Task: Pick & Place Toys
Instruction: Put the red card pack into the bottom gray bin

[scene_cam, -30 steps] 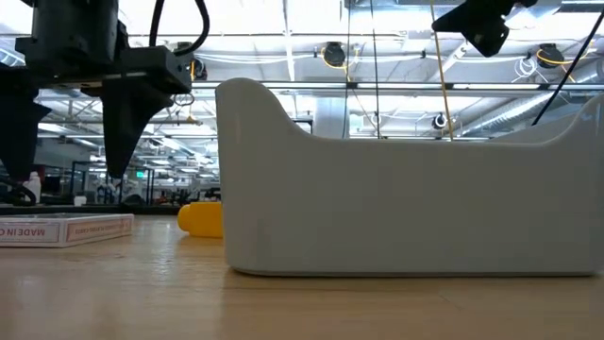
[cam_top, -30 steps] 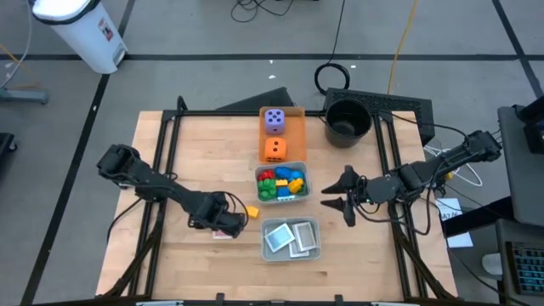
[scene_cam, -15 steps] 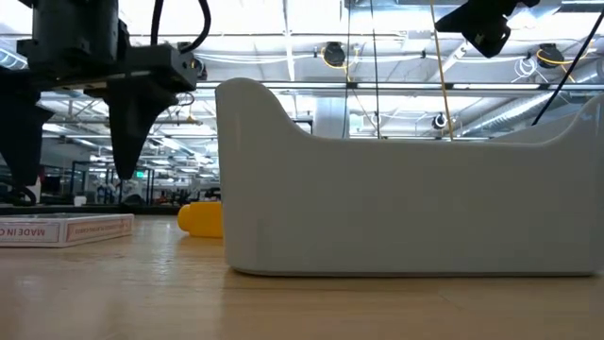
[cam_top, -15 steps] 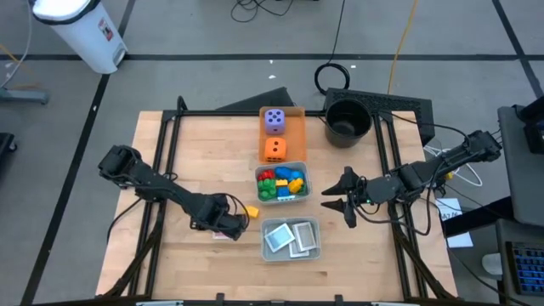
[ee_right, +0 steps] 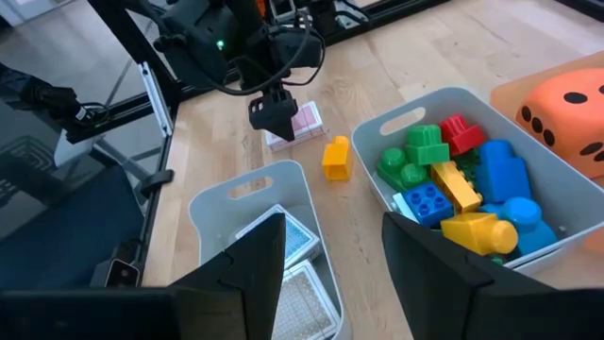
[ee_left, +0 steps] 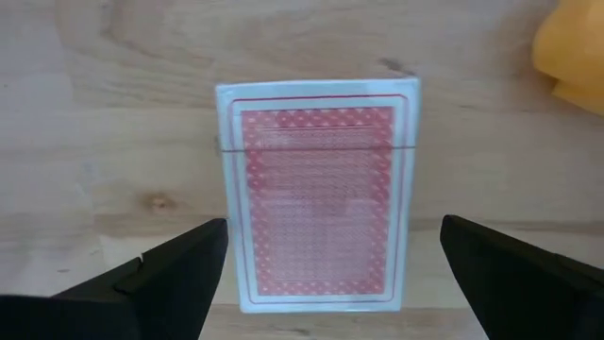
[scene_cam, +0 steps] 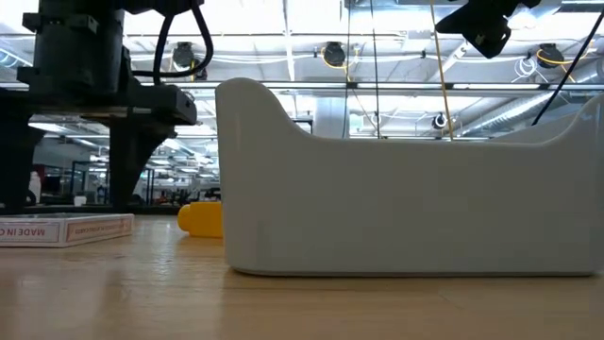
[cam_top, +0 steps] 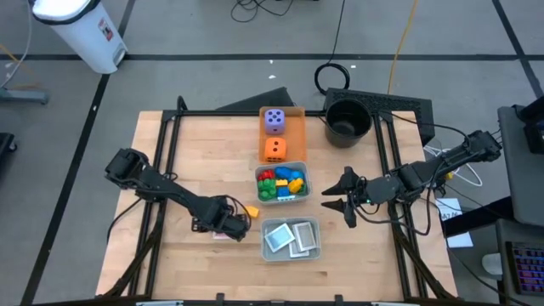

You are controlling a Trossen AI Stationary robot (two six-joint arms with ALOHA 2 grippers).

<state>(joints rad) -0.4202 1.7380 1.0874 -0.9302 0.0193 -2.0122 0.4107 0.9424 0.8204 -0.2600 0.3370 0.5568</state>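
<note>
While the left claw (ee_left: 321, 274) straddles the flat pink-backed card pack (ee_left: 319, 194) wide open, its fingertips could skid it along the wooden tabletop (cam_top: 183, 161) instead of gripping.

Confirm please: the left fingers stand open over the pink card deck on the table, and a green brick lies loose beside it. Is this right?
Not quite. The loose brick is yellow, not green; the right wrist view shows it. The left gripper does stand open over the pink card deck on the table.

The desk (ee_left: 113, 113) is pale, matt wood with visible grain; the pink card pack (ee_left: 318, 203) looks like smooth printed card. The grey trays (ee_right: 444, 113) are smooth matt plastic; the bricks (ee_right: 444, 184) glossy plastic.
</note>
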